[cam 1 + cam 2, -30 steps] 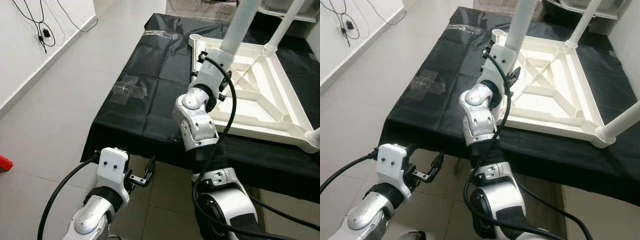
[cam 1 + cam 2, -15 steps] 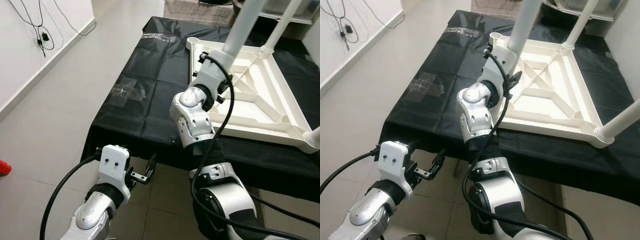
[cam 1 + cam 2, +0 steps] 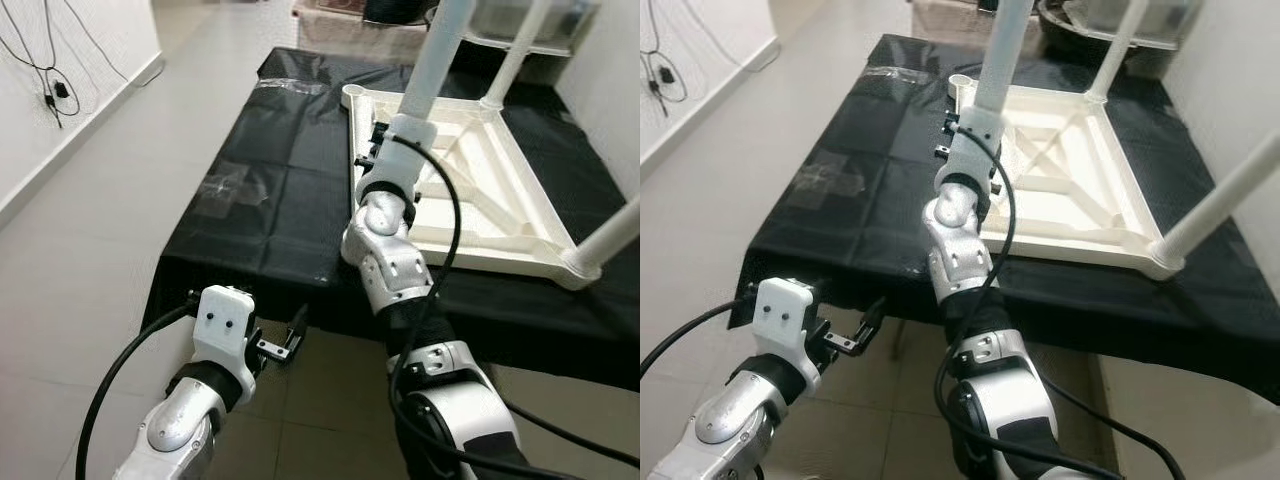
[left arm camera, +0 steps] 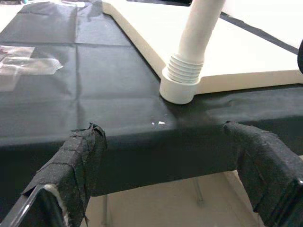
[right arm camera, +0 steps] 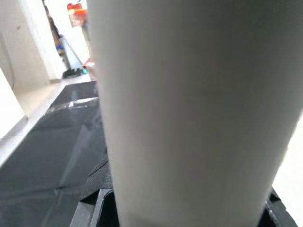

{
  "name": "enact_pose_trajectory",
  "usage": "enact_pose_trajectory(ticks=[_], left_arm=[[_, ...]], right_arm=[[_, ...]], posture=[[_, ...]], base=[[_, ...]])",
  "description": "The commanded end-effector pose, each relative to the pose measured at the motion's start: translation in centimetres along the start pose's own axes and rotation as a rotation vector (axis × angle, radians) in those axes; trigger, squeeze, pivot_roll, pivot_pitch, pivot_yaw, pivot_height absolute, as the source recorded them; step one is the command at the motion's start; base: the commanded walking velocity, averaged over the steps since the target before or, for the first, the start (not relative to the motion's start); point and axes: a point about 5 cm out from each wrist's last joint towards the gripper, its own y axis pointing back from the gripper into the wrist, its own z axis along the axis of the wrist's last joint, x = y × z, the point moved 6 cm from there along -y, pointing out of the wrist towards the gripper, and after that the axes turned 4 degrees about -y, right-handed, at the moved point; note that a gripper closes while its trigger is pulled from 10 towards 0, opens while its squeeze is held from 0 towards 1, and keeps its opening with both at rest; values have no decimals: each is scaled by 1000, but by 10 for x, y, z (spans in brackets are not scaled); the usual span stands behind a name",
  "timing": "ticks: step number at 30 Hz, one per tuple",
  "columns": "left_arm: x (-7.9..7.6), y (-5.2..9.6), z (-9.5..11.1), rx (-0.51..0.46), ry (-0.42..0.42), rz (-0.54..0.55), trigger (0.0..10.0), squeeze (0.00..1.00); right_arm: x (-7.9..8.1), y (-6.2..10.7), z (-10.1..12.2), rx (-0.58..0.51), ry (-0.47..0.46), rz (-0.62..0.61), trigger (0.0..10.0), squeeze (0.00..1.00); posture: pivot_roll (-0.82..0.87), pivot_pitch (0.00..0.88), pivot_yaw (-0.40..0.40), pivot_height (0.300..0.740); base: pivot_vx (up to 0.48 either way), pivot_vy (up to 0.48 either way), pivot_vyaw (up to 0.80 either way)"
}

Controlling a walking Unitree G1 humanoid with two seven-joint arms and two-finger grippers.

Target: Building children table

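On the black-covered table (image 3: 270, 190), an upturned white tabletop (image 3: 480, 200) is seen from the head views, legs pointing up. Its near-left white leg (image 3: 432, 55) is clamped by the right gripper (image 3: 385, 150). In front of the table's front edge, the left gripper (image 3: 285, 345) hangs. From the left wrist, its taped fingers (image 4: 75, 161) are spread apart, facing the near-left leg's threaded base (image 4: 182, 78). From the right wrist, the leg is seen pressed between black fingers.
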Motion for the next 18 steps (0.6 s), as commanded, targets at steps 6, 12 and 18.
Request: enact_pose_trajectory(ticks=[6, 12, 18], left_arm=[[0, -1, -5, 15, -5, -1, 10000, 0], [1, -1, -5, 15, -3, 0, 10000, 0], [6, -7, 0, 9, -27, 13, 10000, 1000]], right_arm=[[1, -5, -20, 97, -64, 41, 10000, 0], [18, -7, 9, 1, -112, 158, 10000, 0], [52, 7, 47, -83, -252, 433, 10000, 0]], posture=[[118, 153, -91, 740], [119, 154, -93, 740], [119, 161, -95, 740]], base=[[0, 0, 0], [0, 0, 0], [0, 0, 0]])
